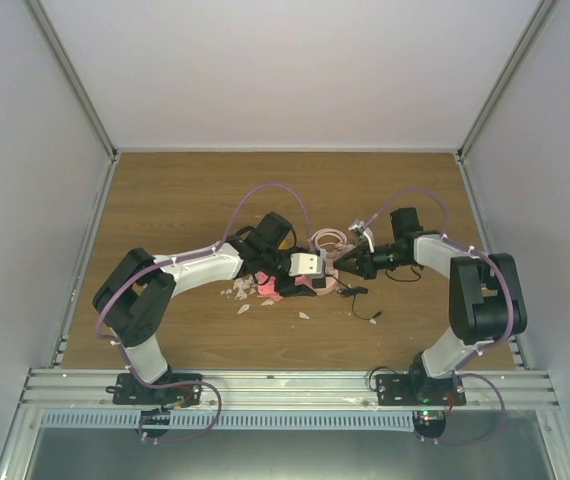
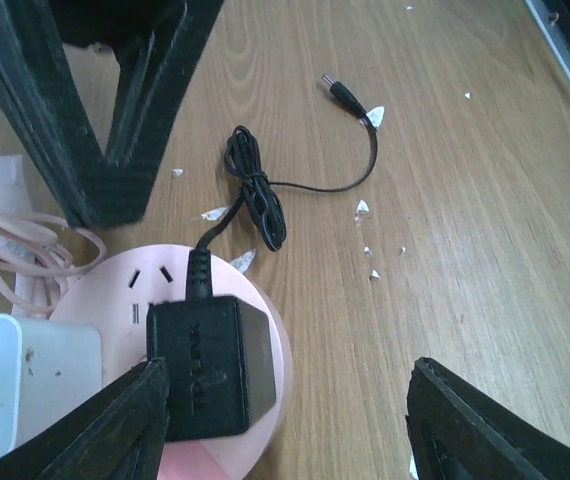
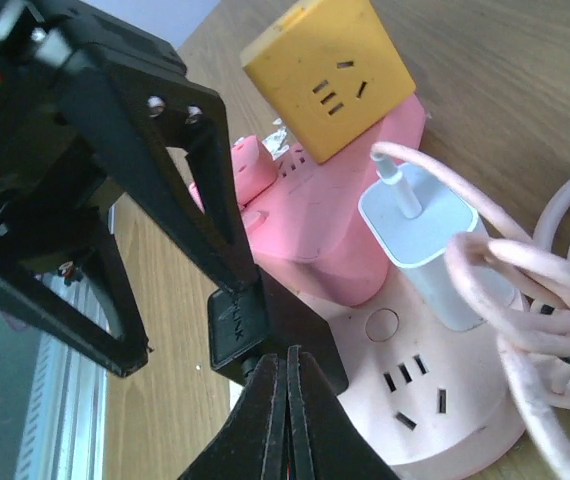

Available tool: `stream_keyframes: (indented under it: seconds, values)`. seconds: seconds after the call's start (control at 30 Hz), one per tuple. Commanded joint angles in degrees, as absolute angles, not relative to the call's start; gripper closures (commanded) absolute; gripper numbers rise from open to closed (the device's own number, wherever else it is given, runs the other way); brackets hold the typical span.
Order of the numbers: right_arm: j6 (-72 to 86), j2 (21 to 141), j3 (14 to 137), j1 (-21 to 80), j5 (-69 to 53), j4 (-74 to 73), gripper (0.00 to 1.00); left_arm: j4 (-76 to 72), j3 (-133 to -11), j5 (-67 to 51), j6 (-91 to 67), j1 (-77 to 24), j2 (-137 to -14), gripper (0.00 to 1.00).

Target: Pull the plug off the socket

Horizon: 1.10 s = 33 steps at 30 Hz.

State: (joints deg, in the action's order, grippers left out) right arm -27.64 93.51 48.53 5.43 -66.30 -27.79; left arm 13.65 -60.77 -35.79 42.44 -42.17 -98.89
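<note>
The socket (image 2: 265, 330) is a round pale pink disc at mid table (image 1: 300, 288); it also shows in the right wrist view (image 3: 445, 400). A black adapter plug (image 2: 205, 365) sits plugged into it, and the right wrist view shows it too (image 3: 235, 320). My left gripper (image 2: 290, 370) is open around the plug. Its left finger (image 2: 95, 425) touches the plug's side and its right finger (image 2: 495, 420) stands far off over bare wood. My right gripper (image 3: 287, 352) is shut and empty, with its tips by the plug's cable end.
A white charger (image 3: 425, 240) with coiled pink cable (image 3: 555, 300), a deeper pink block (image 3: 315, 215) and a yellow cube (image 3: 325, 70) also sit on the socket. The plug's black cord (image 2: 255, 190) lies bundled on the wood, ending in a barrel connector (image 2: 345, 95). White scraps are scattered around.
</note>
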Motion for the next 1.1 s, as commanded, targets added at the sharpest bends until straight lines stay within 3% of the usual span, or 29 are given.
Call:
stream_keyframes:
  seconds: [0.0,0.83,1.07]
  values:
    - [-20.16,95.48,47.94,6.84,-64.95,-23.67,0.99,11.00,-62.67,-33.94,42.43,-43.61,-100.05,0.35]
    - [-16.79,107.13,48.84,7.51,-61.33,-23.25,0.99,8.74,-64.25,-25.56,42.53,-46.41,-101.38,0.34]
    - [-15.43,107.57,48.67,7.51,-60.31,-22.59,1.00,11.03,-66.77,-25.68,42.71,-46.49,-103.78,0.45]
